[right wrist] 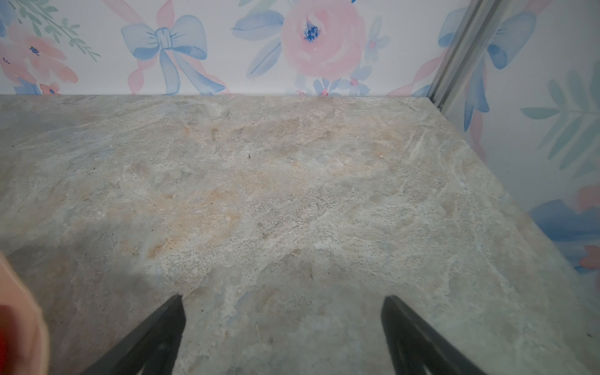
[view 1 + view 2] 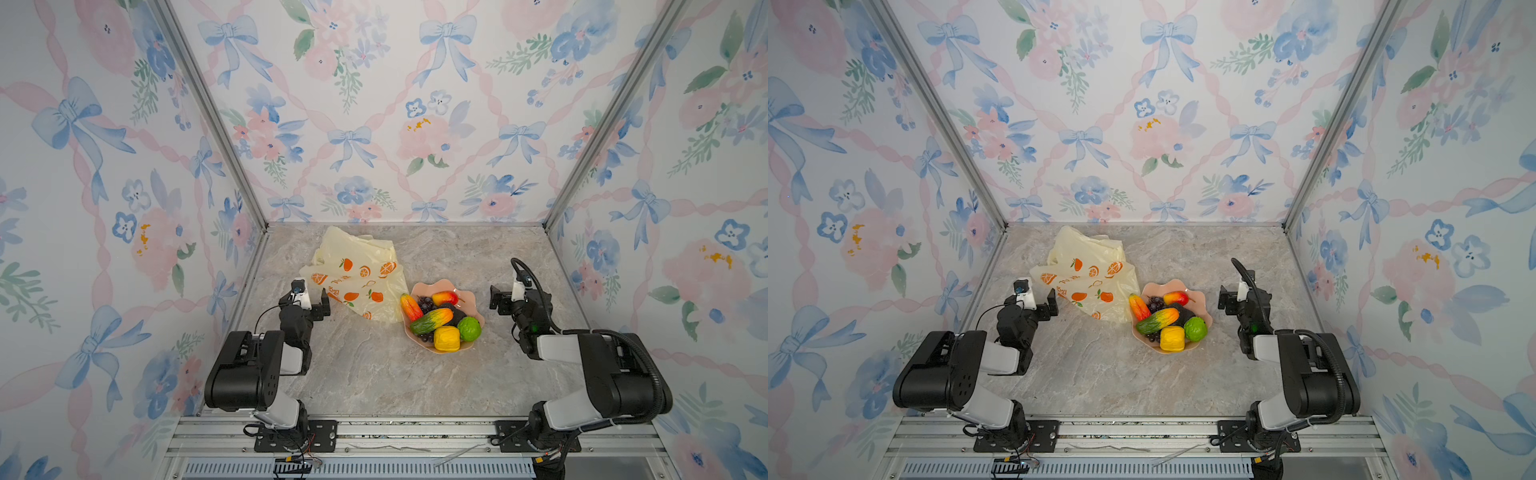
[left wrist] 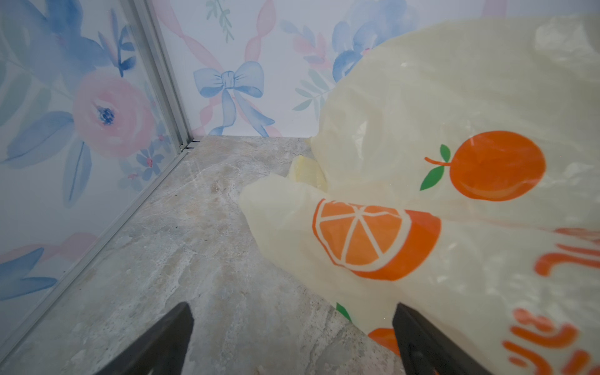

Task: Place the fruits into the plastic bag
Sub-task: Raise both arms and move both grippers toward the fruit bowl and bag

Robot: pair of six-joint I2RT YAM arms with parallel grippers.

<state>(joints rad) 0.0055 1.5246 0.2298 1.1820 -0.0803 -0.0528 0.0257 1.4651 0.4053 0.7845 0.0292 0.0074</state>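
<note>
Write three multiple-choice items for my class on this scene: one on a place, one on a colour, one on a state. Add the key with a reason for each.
1. Where do the fruits lie? A on the bare tabletop; B in the pink dish; C on the metal rail.
2. What colour are the prints on the plastic bag? A orange; B blue; C purple.
3. How is the left end effector? A shut on a lemon; B shut on a handle; C open, holding nothing.
Key: 1 B, both top views show them piled inside the dish; 2 A, orange fruits and slices show on it; 3 C, its jaws stand wide apart with nothing gripped.
</note>
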